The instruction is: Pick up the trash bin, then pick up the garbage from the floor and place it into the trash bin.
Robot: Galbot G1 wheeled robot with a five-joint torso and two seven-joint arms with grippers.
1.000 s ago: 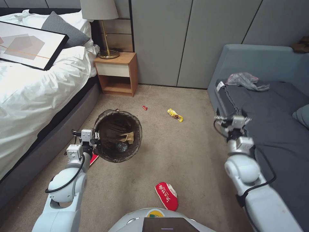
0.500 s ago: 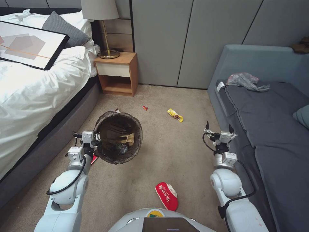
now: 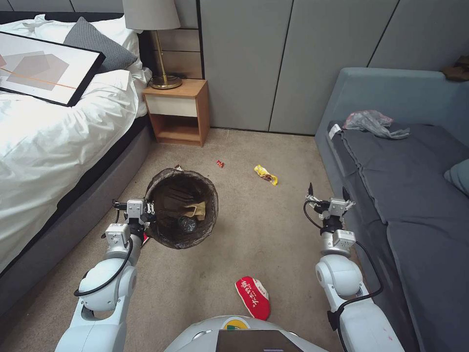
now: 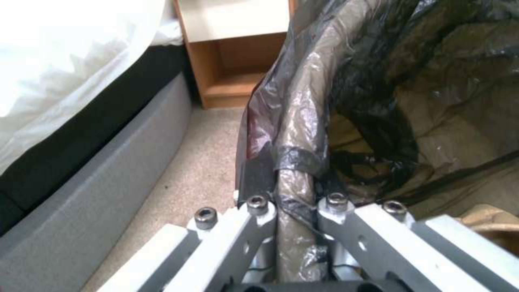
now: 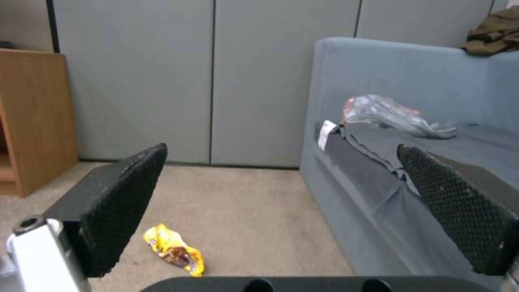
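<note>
Bin: the small round white plastic trash bin, lined with a dark brown see-through bag folded over its rim, hangs beside the grey bed base, mouth upward, seemingly so litter can be dropped straight in.
Bin contents: a crumpled brown paper bag and a clear bottle lie at the bottom.
Left pincer: the left gripper is pressed together on the bin's rim, one finger outside and one inside, pinching wall and liner between them; gripping the near edge leaves the opening free.
Left arm pose: bent at the elbow and reaching forward from the robot's left side, wrist level with the rim.
Right pincer: the right gripper is spread wide and holds nothing; its black textured pads stand well apart.
Right arm pose: stretched forward along the edge of the blue-grey sofa, above the beige carpet, fingers pointing toward the far wall.
Likely target: the crumpled yellow snack wrapper lies on the carpet ahead of the open gripper, between its pads in the right wrist view, so it is probably the piece being lined up.
Other litter: a red-and-white packet rests close to the robot's base, a tiny red scrap sits beyond the bin, and a red edge peeks from under the bin.
Progress: bin is in hand; several pieces remain on the floor.
</note>
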